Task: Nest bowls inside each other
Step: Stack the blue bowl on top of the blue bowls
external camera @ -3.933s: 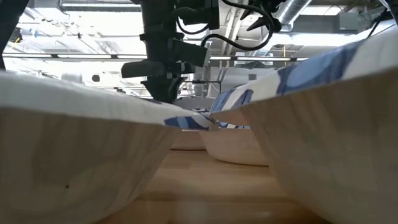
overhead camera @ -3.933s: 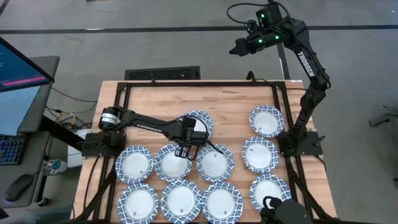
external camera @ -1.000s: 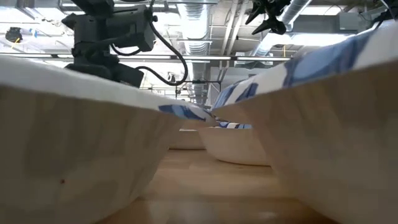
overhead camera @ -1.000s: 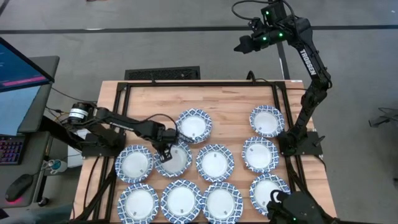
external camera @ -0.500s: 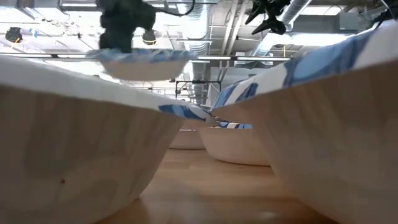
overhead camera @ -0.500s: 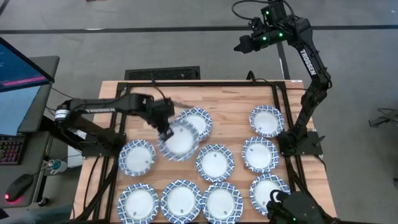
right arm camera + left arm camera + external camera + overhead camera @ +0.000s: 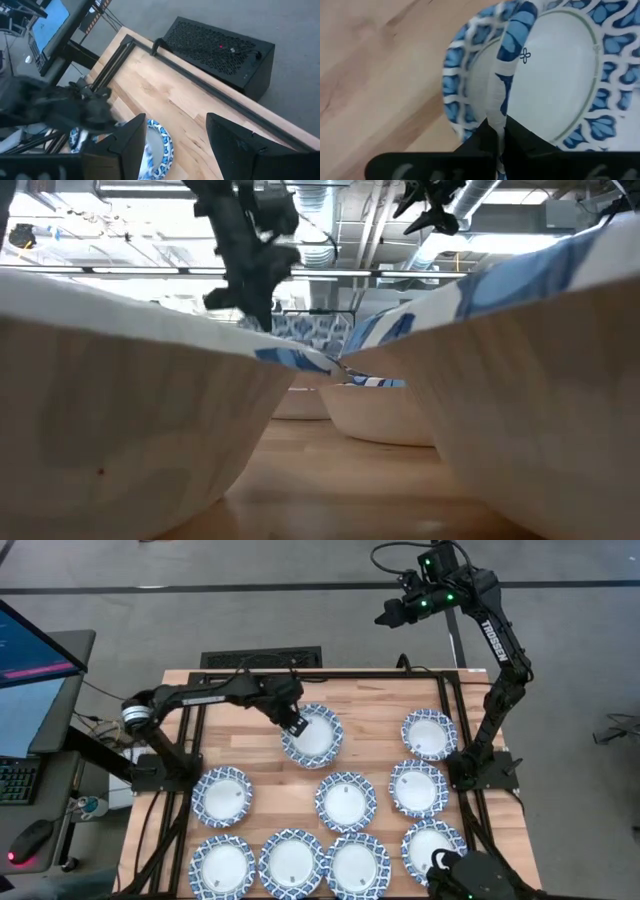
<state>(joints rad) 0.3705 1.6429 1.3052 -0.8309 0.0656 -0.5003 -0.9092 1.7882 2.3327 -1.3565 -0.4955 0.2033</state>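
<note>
My left gripper (image 7: 295, 725) is shut on one blue-and-white bowl (image 7: 316, 737) over the far middle of the table. A second bowl lies right beneath it, and its patterned rim (image 7: 453, 75) shows past the held bowl in the left wrist view. Several more bowls rest flat on their bases, among them one (image 7: 222, 797) at the left and one (image 7: 346, 802) in the middle. My right gripper (image 7: 384, 615) stands open, high above the floor beyond the table's far edge, holding nothing. My left gripper pinches the bowl's patterned rim (image 7: 498, 107) between its two fingers, one inside the bowl and one outside. The fingers slant down from the table's left side. The bowl sits tilted over the bowl beneath; whether its lower edge touches that bowl I cannot tell.
Three bowls (image 7: 429, 733) line the right side, and a row of bowls (image 7: 291, 863) runs along the near edge. A black frame rail (image 7: 320, 675) runs along the far edge. Bare wood (image 7: 375, 720) lies between the far-middle bowl and the right-hand bowls.
My left gripper, staying shut on the bowl's rim, has lifted the bowl clear of its place in the middle row. It has carried it up and toward the far edge and the right, over the far-middle bowl. The bowl has tipped from level to tilted.
</note>
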